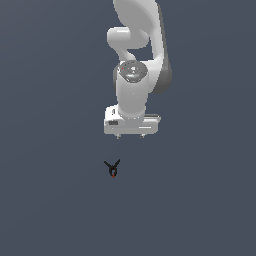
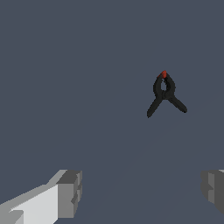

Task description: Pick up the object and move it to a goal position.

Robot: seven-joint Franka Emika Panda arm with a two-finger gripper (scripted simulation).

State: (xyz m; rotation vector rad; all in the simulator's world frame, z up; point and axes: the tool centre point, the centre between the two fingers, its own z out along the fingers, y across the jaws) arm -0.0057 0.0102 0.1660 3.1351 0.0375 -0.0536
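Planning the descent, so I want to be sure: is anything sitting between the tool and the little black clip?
Nothing visible does. The tool hangs open, apart from the black clip, with only bare grey surface around and between them.

A bare simulated scene, not a real room: a flat, even slate-grey ground fills both views with no walls, furniture or edges. The white arm looks smooth and computer-rendered; shadows are faint, perhaps none.
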